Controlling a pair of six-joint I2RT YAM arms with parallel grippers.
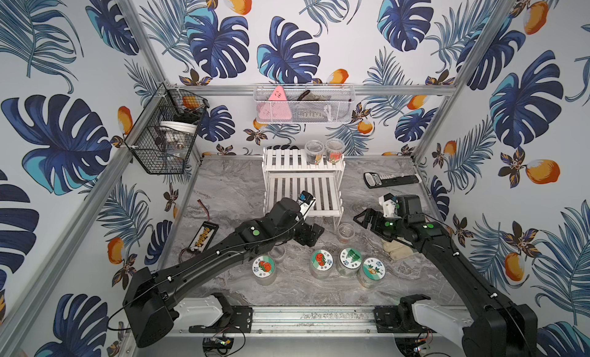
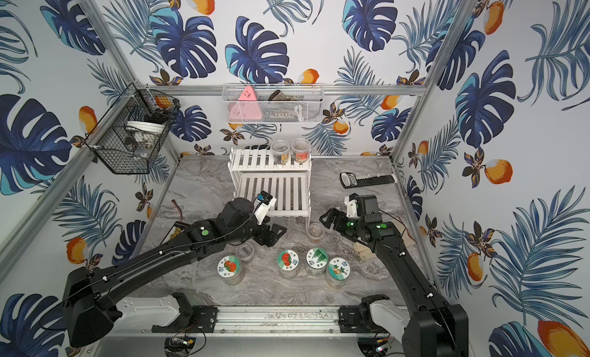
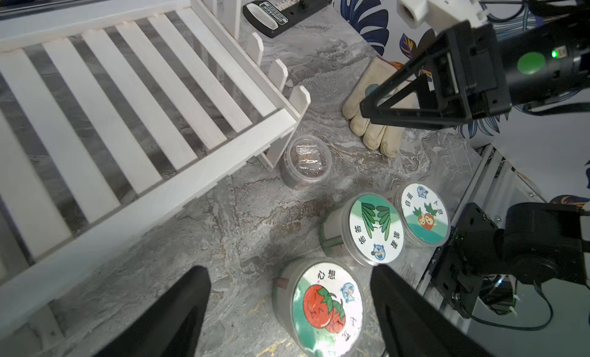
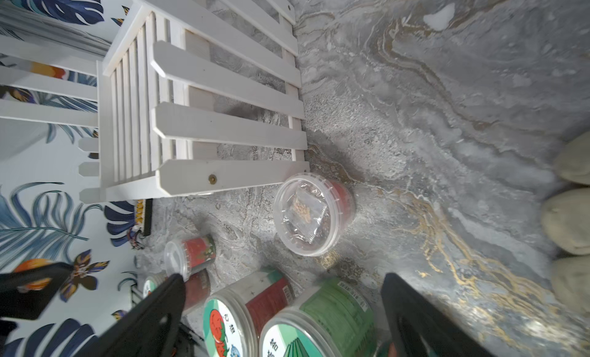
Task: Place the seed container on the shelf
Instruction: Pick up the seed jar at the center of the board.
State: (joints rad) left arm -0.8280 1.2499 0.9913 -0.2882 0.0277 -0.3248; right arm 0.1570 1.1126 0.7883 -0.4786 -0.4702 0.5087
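Showing 心想 over tomatoes, a jar lid [image 3: 325, 307] sits near the shelf [image 3: 191, 184].

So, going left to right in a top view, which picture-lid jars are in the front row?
left tomato jar → middle tomato jar → leaf jar → orange-fruit jar

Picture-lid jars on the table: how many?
4. Tomato-lid jar alone beside the left arm; second tomato-lid jar, leaf-lid jar and orange-motif-lid jar clustered together. The left arm could hide another.
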